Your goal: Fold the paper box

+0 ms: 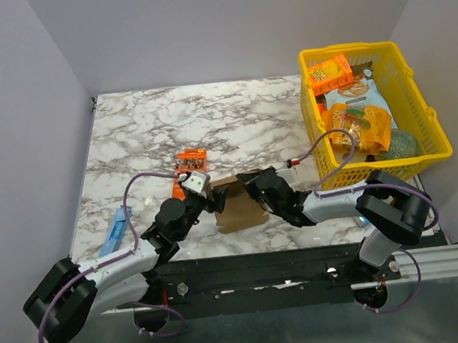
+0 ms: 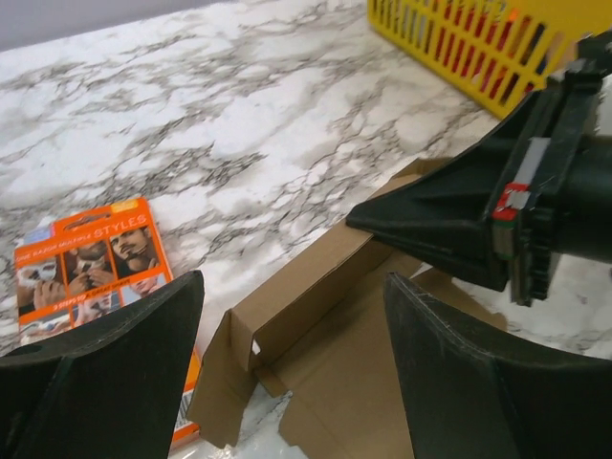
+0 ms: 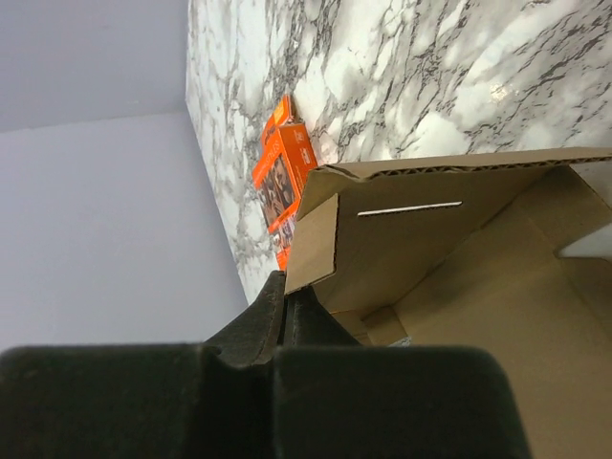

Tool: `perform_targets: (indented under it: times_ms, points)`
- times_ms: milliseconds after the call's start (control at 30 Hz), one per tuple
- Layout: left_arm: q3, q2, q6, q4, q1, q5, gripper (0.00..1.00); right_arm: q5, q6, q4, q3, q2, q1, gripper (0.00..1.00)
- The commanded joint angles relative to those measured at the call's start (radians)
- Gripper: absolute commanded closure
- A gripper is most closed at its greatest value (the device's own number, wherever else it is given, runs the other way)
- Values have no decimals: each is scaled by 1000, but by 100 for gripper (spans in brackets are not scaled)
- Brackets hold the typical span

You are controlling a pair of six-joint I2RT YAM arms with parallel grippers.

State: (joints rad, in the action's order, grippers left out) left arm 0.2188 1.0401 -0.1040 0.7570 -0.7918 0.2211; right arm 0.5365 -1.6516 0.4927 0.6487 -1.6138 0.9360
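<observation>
The left gripper (image 2: 292, 285) has its fingers spread wide, and the part-folded brown paper box (image 2: 335, 316) lies between them, at 6 o'clock on the marble surface (image 1: 207, 117). The right wrist view shows the right gripper (image 3: 284, 289) with fingers together at a raised flap's corner; I cannot tell whether cardboard is nipped. An orange packet (image 1: 189, 163) lies just beside the box at its 10 o'clock. At 2 o'clock stands a yellow basket (image 1: 345, 48); only the top view shows snacks inside.

The black-and-white left arm (image 1: 116, 267) lies low and angled inward, its two-finger left gripper (image 2: 292, 287) spread wide. The black-and-white right arm (image 1: 337, 203) reaches inward (towards the left), with the fingers of its right gripper (image 3: 285, 292) pressed together.
</observation>
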Motion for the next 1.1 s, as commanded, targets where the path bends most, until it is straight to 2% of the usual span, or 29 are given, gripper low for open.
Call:
perform_targets:
  times_ms: [0,167,200,333,433,633,900,1067]
  points:
    - [13,-84,-72,-111,31,-137,15,40,45,131,-98,-24,-8,100]
    - [59,-129,-213,-303,141,-138,12,40,67,222,-142,-23,-9,99]
    - [68,-121,-238,-324,198,-115,12,40,67,230,-149,-17,-12,100]
    - [71,-37,-321,-383,304,-68,11,39,78,248,-176,2,-16,99]
    - [80,32,-323,-398,327,-39,11,33,85,256,-181,11,-20,100]
    - [162,175,-280,-435,325,-118,16,17,88,274,-181,3,-25,99]
    - [139,136,-269,-409,304,-256,18,33,88,268,-179,8,-28,100]
    - [155,156,-279,-447,244,-246,20,37,87,250,-169,12,-28,100]
